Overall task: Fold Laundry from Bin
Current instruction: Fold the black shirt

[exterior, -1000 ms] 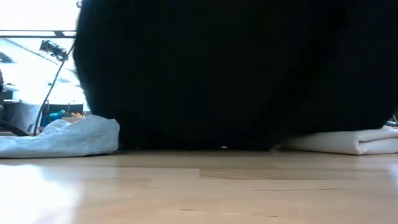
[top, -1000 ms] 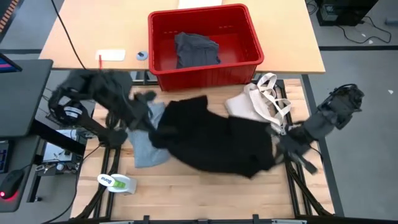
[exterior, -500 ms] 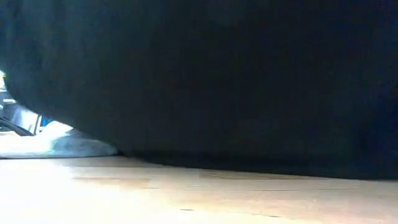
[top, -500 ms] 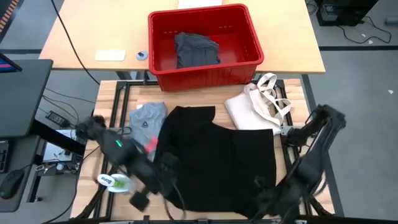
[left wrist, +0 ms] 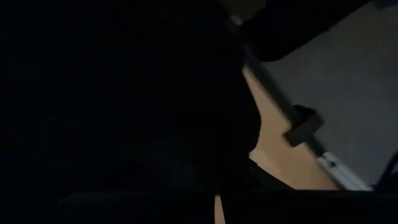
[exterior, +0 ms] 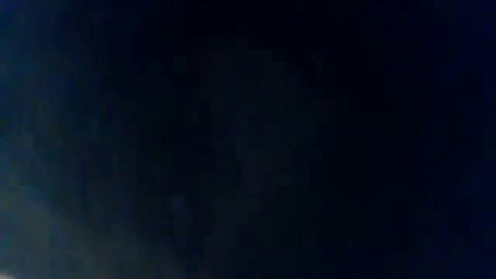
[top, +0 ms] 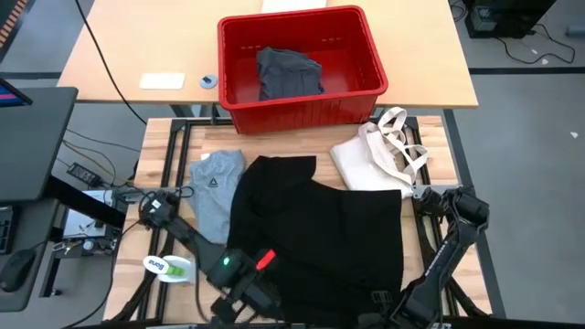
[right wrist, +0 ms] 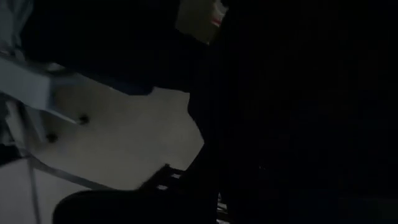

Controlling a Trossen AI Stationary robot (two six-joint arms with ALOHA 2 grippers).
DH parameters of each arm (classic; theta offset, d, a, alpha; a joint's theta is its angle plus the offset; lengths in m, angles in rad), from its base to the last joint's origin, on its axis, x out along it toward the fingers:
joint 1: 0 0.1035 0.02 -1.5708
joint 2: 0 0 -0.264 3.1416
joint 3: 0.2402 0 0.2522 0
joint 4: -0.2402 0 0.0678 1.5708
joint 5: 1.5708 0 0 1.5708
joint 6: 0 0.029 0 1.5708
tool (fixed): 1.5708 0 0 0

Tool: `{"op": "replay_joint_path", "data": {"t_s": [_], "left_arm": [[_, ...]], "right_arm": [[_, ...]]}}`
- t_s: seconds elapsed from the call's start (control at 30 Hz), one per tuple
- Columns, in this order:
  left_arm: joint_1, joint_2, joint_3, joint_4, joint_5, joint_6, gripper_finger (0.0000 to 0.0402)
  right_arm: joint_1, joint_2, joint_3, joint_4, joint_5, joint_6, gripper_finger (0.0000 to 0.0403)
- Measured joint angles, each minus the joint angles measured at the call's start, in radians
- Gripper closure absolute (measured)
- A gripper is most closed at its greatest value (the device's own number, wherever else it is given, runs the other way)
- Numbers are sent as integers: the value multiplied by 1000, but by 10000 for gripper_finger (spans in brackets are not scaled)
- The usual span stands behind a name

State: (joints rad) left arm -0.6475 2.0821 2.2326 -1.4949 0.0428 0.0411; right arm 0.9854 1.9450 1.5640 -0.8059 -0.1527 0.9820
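The large black garment point(top: 320, 228) lies spread over the middle of the wooden table point(top: 164, 146), and its dark cloth fills the low view. My left gripper point(top: 236, 302) is at the garment's near left corner and my right gripper point(top: 384, 306) at its near right corner, both at the table's near edge and both shut on it. A light grey T-shirt point(top: 212, 187) lies flat at the left, its right side under the black cloth. The red bin point(top: 302, 100) stands beyond the table's far edge, with a dark grey garment point(top: 288, 73) in it. My left gripper holds the black garment by its near left corner point(top: 263, 285), slanting steeply down from above. The wrist and the cloth hide the fingers, so the kind of hold does not show. The cloth behind it lies flat on the table. My right gripper holds the garment's near right corner point(top: 377, 285), also slanting down from above. The dark cloth point(right wrist: 298, 112) fills most of its wrist view and hides the contact. The cloth lies flat on the table behind the hold.
A cream tote bag point(top: 379, 155) with loop handles lies at the table's far right, touching the black garment's far right corner. A white and green object point(top: 174, 268) lies near the table's near left corner. Bare wood shows along the left and right edges.
Both grippers have gone from the middle of the table down toward its near edge, still shut, drawing the black garment with them. The garment was bunched and lifted. It now lies spread out flat, and its near part covers the low camera.
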Motion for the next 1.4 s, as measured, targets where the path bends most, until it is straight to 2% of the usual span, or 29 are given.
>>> {"op": "replay_joint_path", "data": {"t_s": [0.1,0.2,0.4,0.6,0.7,0.83,0.93,1.1,1.23,1.3,1.4], "left_arm": [[68,-47,0,-36,-34,40,395],[159,-105,2,-79,-76,64,395],[374,-187,2,-77,-83,171,395],[616,-198,2,-72,-83,293,395],[729,-186,2,-16,-82,365,395],[852,-168,2,87,-45,422,395],[924,-142,2,92,0,439,395],[1002,-83,2,74,12,449,393],[1038,-22,2,69,12,454,366],[1049,-3,0,59,8,474,335],[1062,5,1,73,5,479,266]], "right_arm": [[18,-13,13,-14,46,57,387],[42,-60,18,-109,137,138,387],[77,-154,20,-404,325,329,387],[25,-210,19,-671,398,479,387],[-18,-218,17,-770,401,540,387],[-86,-230,-19,-762,421,492,387],[-138,-232,-59,-765,417,461,387],[-193,-231,-106,-763,366,409,382],[-202,-230,-106,-765,376,387,363],[-203,-230,-106,-765,363,385,347],[-203,-230,-106,-765,320,384,314]]}}
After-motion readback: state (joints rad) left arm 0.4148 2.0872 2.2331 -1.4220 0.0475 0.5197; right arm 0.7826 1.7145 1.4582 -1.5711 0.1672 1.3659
